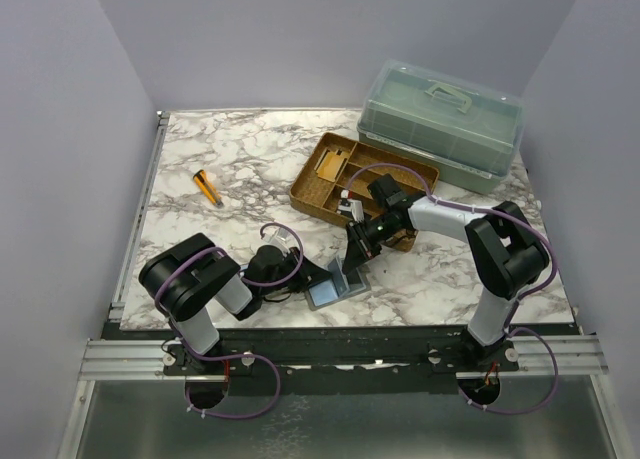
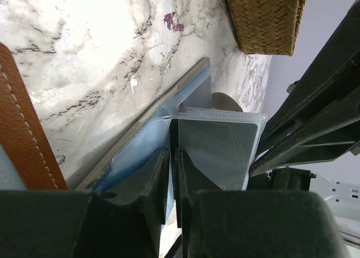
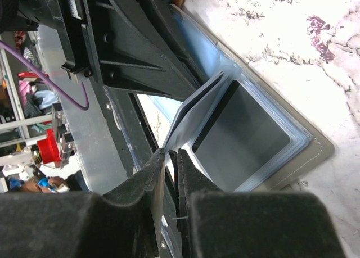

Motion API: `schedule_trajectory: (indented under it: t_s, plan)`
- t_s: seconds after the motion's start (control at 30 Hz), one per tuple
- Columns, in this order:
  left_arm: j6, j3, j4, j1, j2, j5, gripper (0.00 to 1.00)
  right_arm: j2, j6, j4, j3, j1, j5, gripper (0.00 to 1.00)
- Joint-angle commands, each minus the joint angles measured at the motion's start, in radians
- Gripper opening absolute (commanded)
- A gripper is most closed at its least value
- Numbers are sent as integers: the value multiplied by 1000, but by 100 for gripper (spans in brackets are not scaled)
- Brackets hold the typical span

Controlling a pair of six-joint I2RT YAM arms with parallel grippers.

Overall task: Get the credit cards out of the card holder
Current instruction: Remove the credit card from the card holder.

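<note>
Marble table (image 1: 220,159) bears the card holder (image 1: 335,293) at lower centre, your left gripper (image 2: 173,157) clamping it steady so your right gripper (image 3: 170,157), jaws pinching its clear sleeve (image 3: 194,114), can lift.

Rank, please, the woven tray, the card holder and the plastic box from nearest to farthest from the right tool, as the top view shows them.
1. The card holder, directly at the right tool, near the table's front edge.
2. The woven tray, just behind, mid-table.
3. The plastic box, far right corner.
</note>
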Motion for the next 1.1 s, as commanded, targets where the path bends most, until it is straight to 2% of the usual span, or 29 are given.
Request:
schedule_trajectory:
  t_s: [0.0,0.2,0.47,0.63,0.8,1.07]
  plan:
    - [20,-19,-10,7,-10,13,17,15,-21,-11,9,12,79,15]
    - [20,-20,-10,9,-12,17,17,-3,-38,-17,12,16,170,17]
    - [20,-18,-10,11,-11,23,18,-3,-69,-26,25,35,204,21]
    - [23,-17,-10,12,-10,25,18,16,-101,-47,56,73,307,34]
    - [23,-16,-10,14,-9,29,18,29,-125,-73,95,87,372,42]
    - [27,-15,-9,15,-4,30,18,-19,-185,-90,108,93,493,57]
